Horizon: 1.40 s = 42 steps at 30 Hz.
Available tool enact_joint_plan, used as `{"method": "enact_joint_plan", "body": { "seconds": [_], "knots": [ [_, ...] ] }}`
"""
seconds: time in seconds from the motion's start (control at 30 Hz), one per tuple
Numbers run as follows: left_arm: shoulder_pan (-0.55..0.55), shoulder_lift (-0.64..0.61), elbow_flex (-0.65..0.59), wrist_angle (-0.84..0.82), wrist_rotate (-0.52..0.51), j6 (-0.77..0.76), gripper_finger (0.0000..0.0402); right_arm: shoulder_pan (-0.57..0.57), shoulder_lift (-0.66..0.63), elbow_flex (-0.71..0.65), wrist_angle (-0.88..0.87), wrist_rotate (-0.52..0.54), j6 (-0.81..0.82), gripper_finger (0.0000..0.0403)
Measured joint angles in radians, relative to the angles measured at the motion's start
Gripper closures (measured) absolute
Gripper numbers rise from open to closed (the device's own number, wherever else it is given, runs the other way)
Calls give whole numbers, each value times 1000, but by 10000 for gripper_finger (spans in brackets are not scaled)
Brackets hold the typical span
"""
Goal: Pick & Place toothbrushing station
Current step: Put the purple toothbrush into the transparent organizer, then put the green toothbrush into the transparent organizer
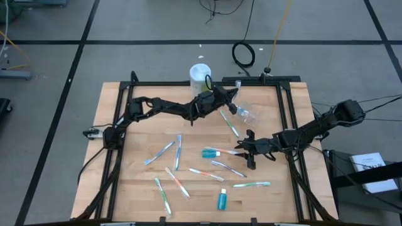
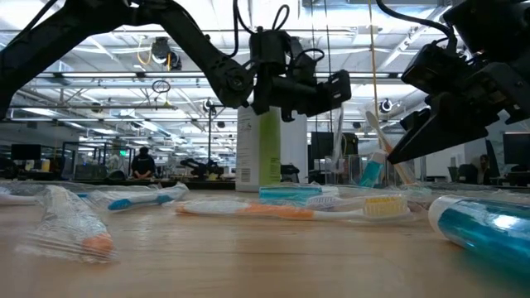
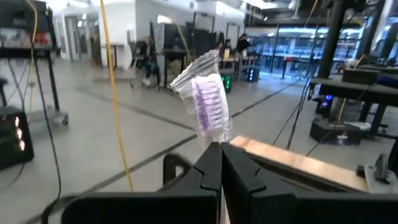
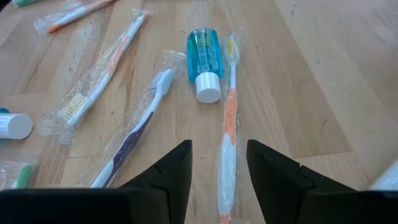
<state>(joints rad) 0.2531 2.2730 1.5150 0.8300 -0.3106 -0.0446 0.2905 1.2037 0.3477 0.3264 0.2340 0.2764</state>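
Wood bench (image 1: 125, 182) carries the scatter: wrapped toothbrushes spread across the middle and near half, plus teal tubes. Left arm reaches across the far side, its gripper (image 1: 231, 95) raised off the bench near the white-and-green canister (image 1: 200, 76); jaws clamped together on a wrapped purple brush (image 3: 207, 102), bristle end sticking out past the tips. Right arm comes in from the right edge, gripper (image 1: 249, 150) low over the bench centre-right, jaws apart, nothing between them. Directly ahead of it lies an orange brush (image 4: 227, 140), with a teal tube (image 4: 204, 61), white cap toward the gripper, touching or just beside the brush's bristle end. A purple-handled brush (image 4: 138, 127) lies just beside that, angled, and another orange brush (image 4: 102, 71) farther off. Clear cup (image 1: 249, 113) stands upright on the bench, between the two grippers. Second teal tube (image 1: 222, 200) sits near the front edge, well apart from both arms.
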Motion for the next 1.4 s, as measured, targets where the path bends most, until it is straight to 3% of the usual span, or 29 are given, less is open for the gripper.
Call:
{"method": "enact_joint_plan", "body": {
  "seconds": [0.27, 0.43, 0.63, 0.87, 1.17, 1.4],
  "knots": [
    [7, 0, 0, -190, -14, -38, 369, 0, 0, 0, -3, 0, 0, 259],
    [10, -8, -1, -202, -17, -18, 325, 0, 0, 0, -3, 0, 0, 259],
    [3, -86, -1, -328, -15, 21, 268, 0, 0, 0, -2, 0, 4, 259],
    [-16, -253, -1, -690, -12, 29, 229, 0, 0, 0, -2, 0, 45, 259],
    [-87, -505, -1, -1174, -2, 4, 227, 0, 0, 0, -2, 0, 63, 259],
    [-153, -648, -16, -1439, -5, -103, 227, 0, 0, -1, 0, -3, 91, 259]
  ]
}}
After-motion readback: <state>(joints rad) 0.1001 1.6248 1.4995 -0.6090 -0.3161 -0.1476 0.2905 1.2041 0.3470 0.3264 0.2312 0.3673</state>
